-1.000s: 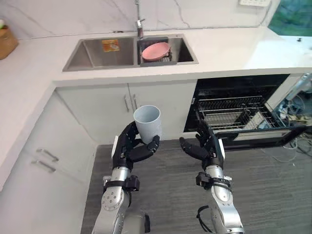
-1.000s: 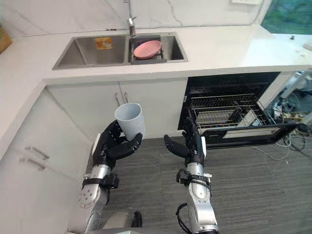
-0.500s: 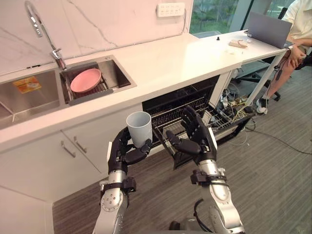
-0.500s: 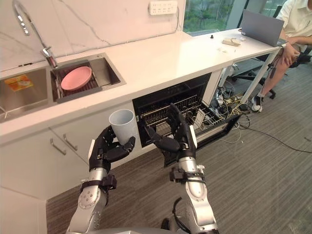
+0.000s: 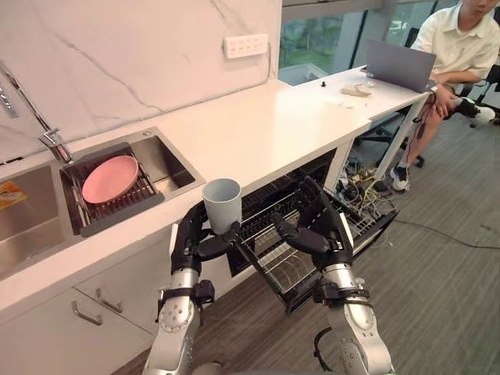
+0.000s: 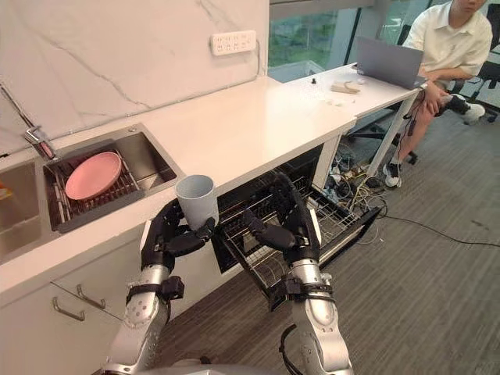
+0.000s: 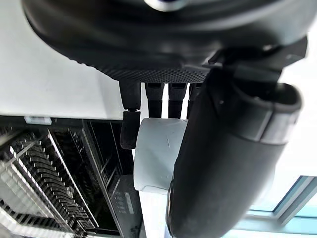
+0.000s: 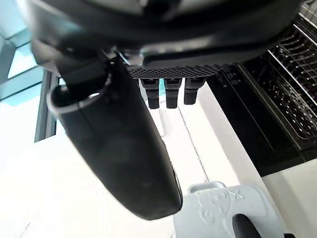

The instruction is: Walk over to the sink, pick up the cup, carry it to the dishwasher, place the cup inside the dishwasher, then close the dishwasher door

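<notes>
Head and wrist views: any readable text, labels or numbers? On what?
No text can be read.
The orange sticker in the left basin of the sink: print too blurred.
The cup in the left robot hand: a raised figure on its side, no legible letters.
The wall socket strip: markings too small.

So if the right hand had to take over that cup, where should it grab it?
Probably the upper wall just under the rim, from the robot's right. The cup stands upright, and the left hand is curled round its lower part, leaving the top band free. The right hand hangs open on that side.
</notes>
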